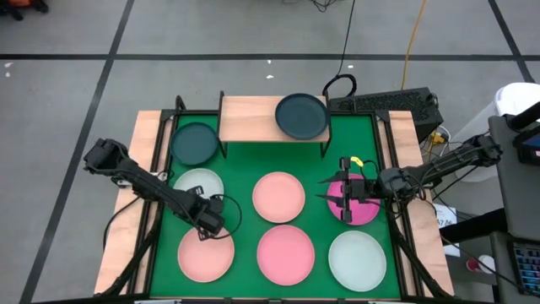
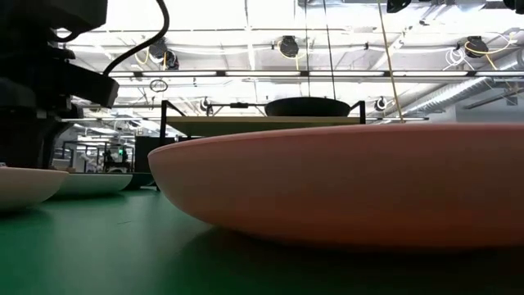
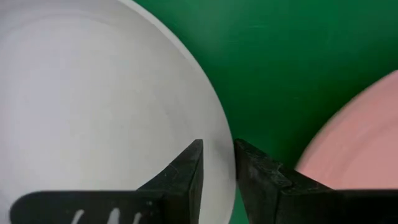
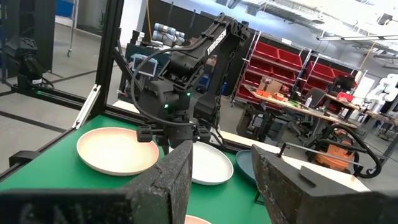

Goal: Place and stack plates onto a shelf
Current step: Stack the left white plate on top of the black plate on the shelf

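The light-wood shelf point(image 1: 253, 116) stands at the far side of the green mat, and one dark teal plate point(image 1: 301, 116) lies on its right half. The other dark teal plate point(image 1: 195, 143) lies on the mat left of the shelf. A pale mint plate point(image 1: 197, 183), three pink plates point(image 1: 279, 196) point(image 1: 205, 255) point(image 1: 285, 253), the magenta plate point(image 1: 364, 209) and a second mint plate point(image 1: 357, 260) lie flat on the mat. My left gripper point(image 1: 205, 226) is down at the near rim of the left mint plate. My right gripper point(image 1: 344, 199) hovers open over the magenta plate, pointing left. My left gripper point(image 3: 217, 149) has the left mint plate's rim point(image 3: 225, 163) between its two fingers. One finger point(image 3: 186, 171) is over the plate's inside and the other point(image 3: 255, 171) is outside, over the mat. The fingers point down from above. The plate lies flat on the mat.
The black frame rails point(image 1: 160, 160) run along both sides of the mat. A pink plate point(image 3: 360, 143) lies close beside the left gripper. A black case and cables sit beyond the shelf's right end. In the low view a pink plate point(image 2: 344, 192) fills the foreground.
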Robot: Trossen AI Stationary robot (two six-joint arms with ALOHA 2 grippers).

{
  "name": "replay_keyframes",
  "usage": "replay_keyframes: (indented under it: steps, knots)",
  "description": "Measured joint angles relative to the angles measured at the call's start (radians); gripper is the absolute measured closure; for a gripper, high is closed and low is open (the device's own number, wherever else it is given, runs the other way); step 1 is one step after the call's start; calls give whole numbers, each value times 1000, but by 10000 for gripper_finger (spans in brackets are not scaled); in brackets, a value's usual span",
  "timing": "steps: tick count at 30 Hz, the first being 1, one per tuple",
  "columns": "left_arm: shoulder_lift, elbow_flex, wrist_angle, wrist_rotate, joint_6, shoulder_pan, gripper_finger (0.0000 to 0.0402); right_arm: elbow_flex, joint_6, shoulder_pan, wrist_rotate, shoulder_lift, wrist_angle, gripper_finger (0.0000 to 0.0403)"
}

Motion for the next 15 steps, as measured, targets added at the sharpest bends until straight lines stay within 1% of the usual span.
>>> replay_keyframes:
  steps: [3, 7, 8, 12, 15]
  knots:
    - [1, 0, -1, 0, -4, 0, 328, 0, 0, 0, 0, 0, 0, 255]
    - [1, 0, -5, -1, -9, 0, 381, 0, 0, 0, 0, 0, 0, 255]
    - [1, 0, -9, -6, -9, 0, 388, 0, 0, 0, 0, 0, 0, 255]
    - [-6, 14, -21, 24, -9, 2, 392, 0, 0, 0, 0, 0, 0, 255]
    - [-16, 64, -65, 52, -10, 1, 392, 0, 0, 0, 0, 0, 0, 255]
